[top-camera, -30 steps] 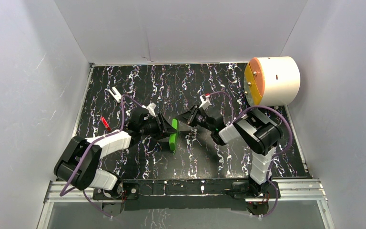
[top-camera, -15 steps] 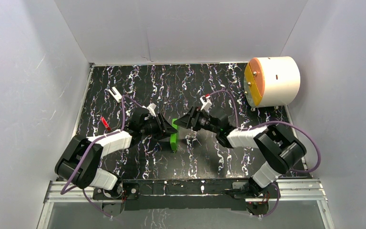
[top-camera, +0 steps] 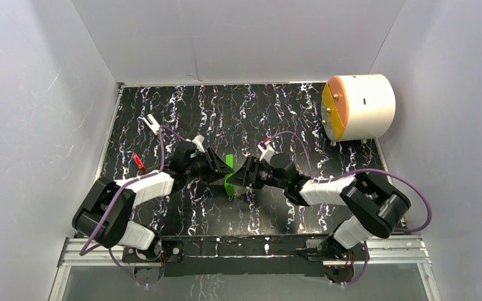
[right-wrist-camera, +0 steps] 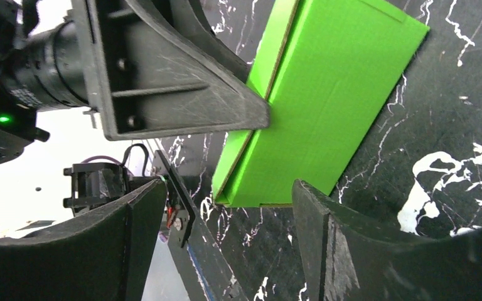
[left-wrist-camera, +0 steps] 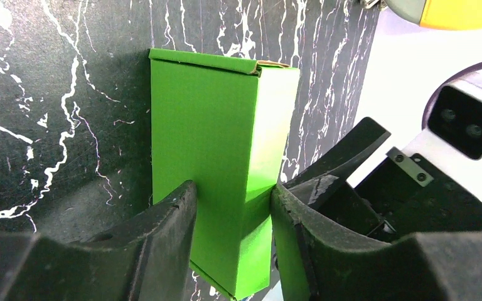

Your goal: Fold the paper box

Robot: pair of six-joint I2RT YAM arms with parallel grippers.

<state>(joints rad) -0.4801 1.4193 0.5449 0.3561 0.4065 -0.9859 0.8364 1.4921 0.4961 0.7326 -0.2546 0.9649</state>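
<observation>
Now the right gripper [top-camera: 241,177] sits closer to the bright green thin-card rectangular paper box [top-camera: 229,175] than it did a second ago. The right arm has swung its elbow outward and stretched toward the middle of the black white-veined table [top-camera: 289,119]. The box position is unchanged: it stands on a long edge near the table centre, between the two grippers.

Left gripper [left-wrist-camera: 232,188]: the fingers are closed against the two broad faces of the box [left-wrist-camera: 207,157] around the middle of its length, clamping it upright.

Right gripper [right-wrist-camera: 229,188]: the fingers are spread wide and hold nothing. The near end of the box [right-wrist-camera: 326,106] lies in the gap between them. One fingertip is just beside the lower corner; contact cannot be confirmed.

Assessment: the box already shows a closed rectangular form, so folding appears to be at a late stage. The right arm's approach suggests a press or tuck on one end while the left gripper steadies the body.
</observation>
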